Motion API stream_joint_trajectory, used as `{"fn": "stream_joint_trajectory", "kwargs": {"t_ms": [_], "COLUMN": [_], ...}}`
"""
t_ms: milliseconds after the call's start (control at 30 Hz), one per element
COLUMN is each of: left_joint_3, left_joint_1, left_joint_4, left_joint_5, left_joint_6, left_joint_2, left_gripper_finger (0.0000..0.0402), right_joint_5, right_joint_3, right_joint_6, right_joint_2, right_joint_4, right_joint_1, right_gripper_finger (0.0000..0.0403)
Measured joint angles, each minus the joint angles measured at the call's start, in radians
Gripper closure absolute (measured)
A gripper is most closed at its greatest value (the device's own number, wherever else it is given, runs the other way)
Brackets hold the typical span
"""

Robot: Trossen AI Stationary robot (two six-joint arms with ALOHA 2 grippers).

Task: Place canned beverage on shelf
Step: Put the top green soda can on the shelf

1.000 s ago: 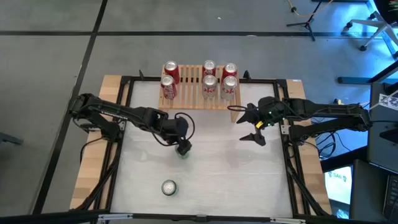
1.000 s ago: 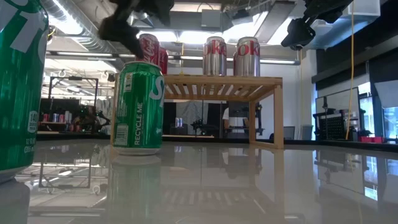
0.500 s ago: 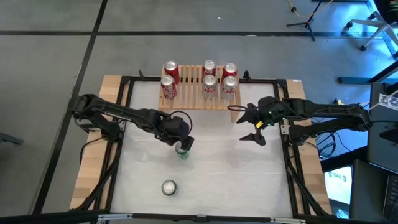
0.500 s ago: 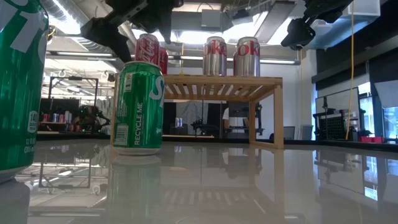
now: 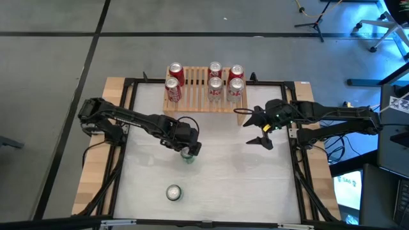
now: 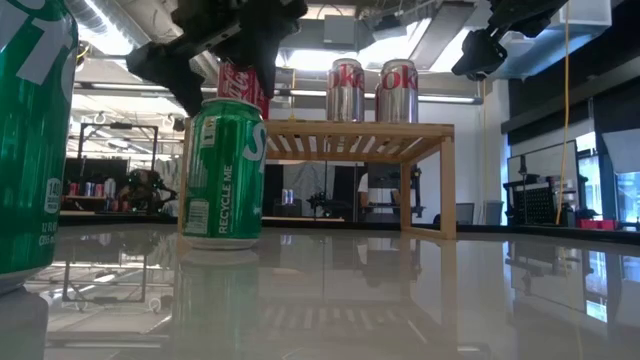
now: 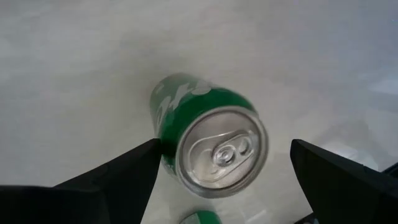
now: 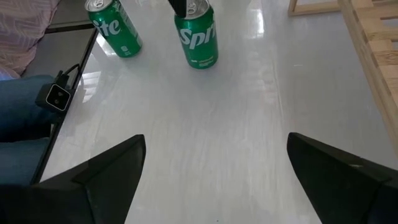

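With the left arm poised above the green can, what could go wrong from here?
The left gripper hangs open over the green can, jaws straddling its top. If they come down off-centre, a finger could clip the rim and tip it. The shelf already carries six cans, so the open spot is tight and neighbours could get bumped. The right gripper waits open beside the shelf, near that path.

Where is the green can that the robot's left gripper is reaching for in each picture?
High view: the green can stands mid-table, under the open left gripper.
Low view: it stands left of centre, in front of the shelf.
Left wrist view: centre, seen from above, between the gripper's fingers.
Right wrist view: near the top.
Shared landmark: the second green can.
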Motion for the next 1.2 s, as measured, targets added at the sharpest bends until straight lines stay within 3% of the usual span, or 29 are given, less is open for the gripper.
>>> {"fn": "stream_joint_trajectory", "kwargs": {"t_ms": [1200], "left_joint_3": [0.000], "left_joint_1": [-0.044], "left_joint_4": [-0.019], "left_joint_5": [-0.087], "left_joint_6": [0.039], "left_joint_2": [0.067], "left_gripper_finger": [0.0056], "right_joint_5": [0.000], "right_joint_3": [0.000], "right_joint_6": [0.000], "right_joint_2": [0.000], "right_joint_4": [-0.001], "right_joint_1": [0.000], "right_gripper_finger": [0.0017]}}
